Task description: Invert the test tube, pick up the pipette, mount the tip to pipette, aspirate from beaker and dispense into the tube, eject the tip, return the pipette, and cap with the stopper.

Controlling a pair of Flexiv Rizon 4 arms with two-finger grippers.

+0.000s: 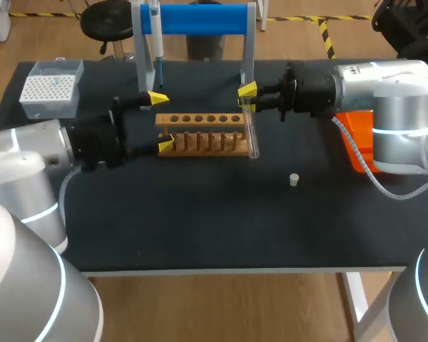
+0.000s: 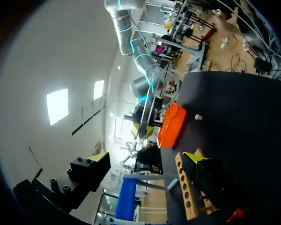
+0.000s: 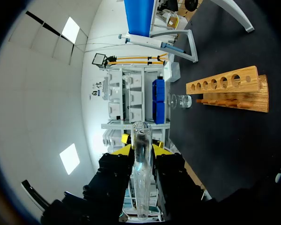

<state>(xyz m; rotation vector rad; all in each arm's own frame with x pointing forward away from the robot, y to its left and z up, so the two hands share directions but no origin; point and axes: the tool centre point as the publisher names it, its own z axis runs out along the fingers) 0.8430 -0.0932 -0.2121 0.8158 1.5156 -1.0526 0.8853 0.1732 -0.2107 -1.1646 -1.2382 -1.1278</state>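
pinching the tube (image 1: 252, 132), your right claw (image 1: 247, 90) holds it level just beside the right end of the rack (image 1: 200, 125); your left claw (image 1: 161, 121) is spread at its left end; the stopper (image 1: 294, 179) lies apart on the counter (image 1: 200, 221); the pipette (image 1: 157, 43) hangs on its stand (image 1: 200, 19)

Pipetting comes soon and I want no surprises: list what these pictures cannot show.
Beaker: too small in the right wrist view to read its fill; unseen in the head view.
Test tube: partly covered by the right hand in the head view.
Orange item: half hidden behind the right arm, head view.
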